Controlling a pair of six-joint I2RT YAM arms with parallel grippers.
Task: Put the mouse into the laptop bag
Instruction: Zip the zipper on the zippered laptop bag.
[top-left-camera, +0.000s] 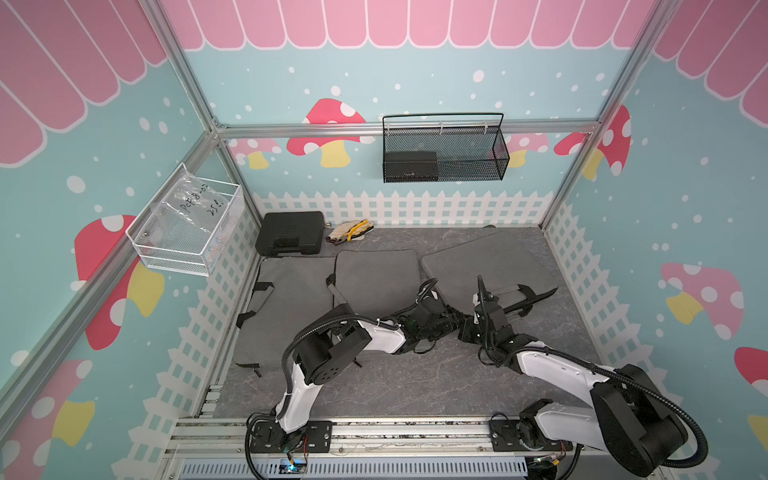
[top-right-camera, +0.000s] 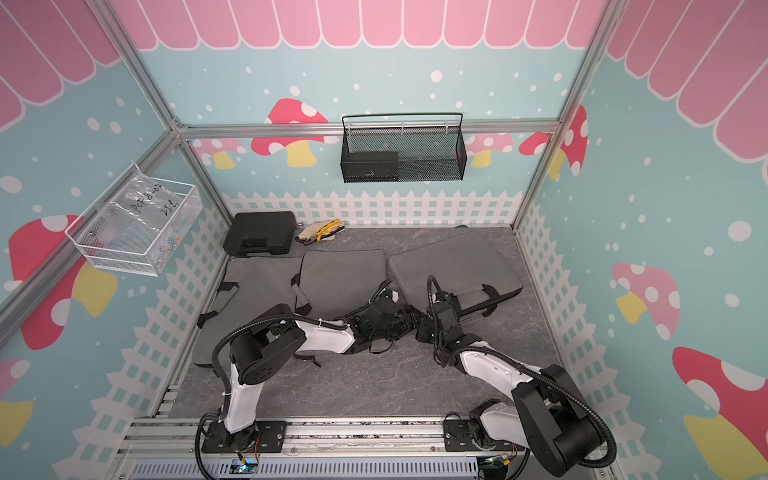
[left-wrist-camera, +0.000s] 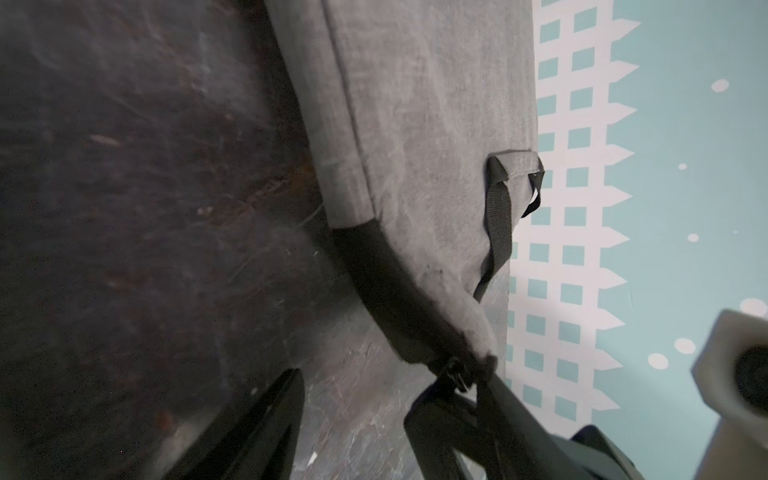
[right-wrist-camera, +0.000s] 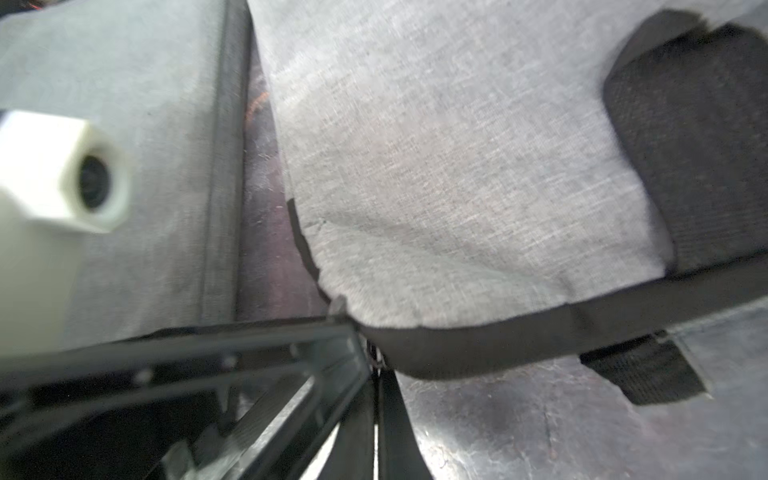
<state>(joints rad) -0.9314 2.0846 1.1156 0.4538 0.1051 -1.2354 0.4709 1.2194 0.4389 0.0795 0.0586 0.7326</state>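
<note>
**A:** Where is the mouse?

**B:** I cannot find it in any view. It may be under an arm or inside a bag; nothing shows which.

**A:** And the bag?

**B:** The flat grey fabric laptop bag (top-left-camera: 478, 262) lies on the right half of the dark marbled table (top-left-camera: 395, 382). Its long axis runs across the table, slightly skewed. Both grippers meet at its near left corner, so the bag's body runs away from them, back and to the robot's right.

**A:** How do the grippers stand?

**B:** The right gripper (right-wrist-camera: 376, 382) is pinched tight at that corner, on what looks like the small dark zip pull (left-wrist-camera: 457, 374). The fabric there is drawn to a point toward it. The left gripper (left-wrist-camera: 365, 382) is just beside the same corner, its fingers spread wide with nothing between them.

**A:** So what is the coming move?

**B:** I judge the zip must travel along the near edge, toward the grey handle with black webbing ends (top-left-camera: 509, 289). The right arm has the hold and the left is free.

**A:** What is unclear?

**B:** How far the zip is open. Both top views bury the corner under the wrists, and the right wrist view is blurred.
</note>
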